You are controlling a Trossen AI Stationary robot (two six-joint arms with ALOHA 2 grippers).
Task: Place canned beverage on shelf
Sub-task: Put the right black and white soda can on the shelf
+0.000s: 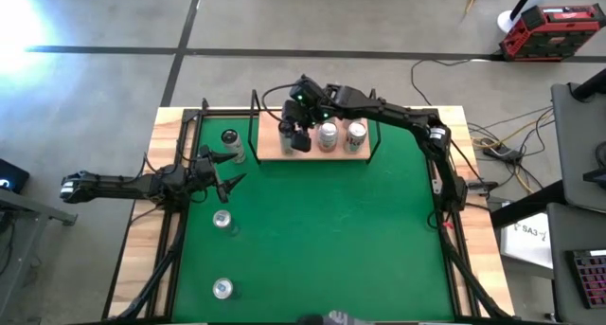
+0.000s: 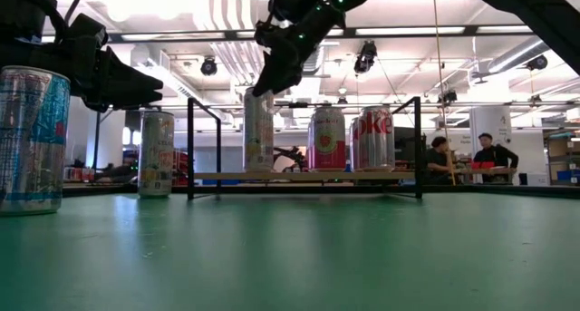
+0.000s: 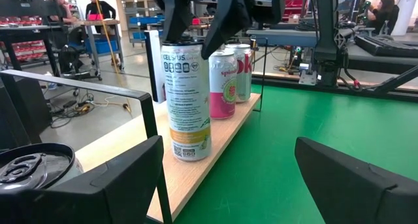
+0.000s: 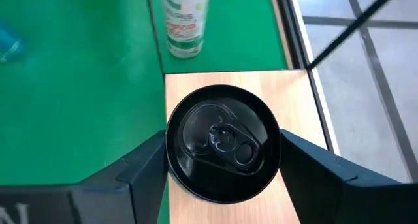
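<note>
Celsius can (image 3: 186, 96) stands upright on shelf (image 1: 268, 152), at the end of the row beside two cans (image 1: 341, 135). Right gripper (image 4: 222, 149) fingers straddle its top, touching the rim; grip looks snug. Left gripper (image 1: 227, 180) waits over the desk (image 1: 360, 230), fingers apart, empty.

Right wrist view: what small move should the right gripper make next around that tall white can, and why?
Probably open and lift straight up: the tall white can already stands upright on the light-wood shelf beside two other cans, with the right gripper closed on its top.
</note>
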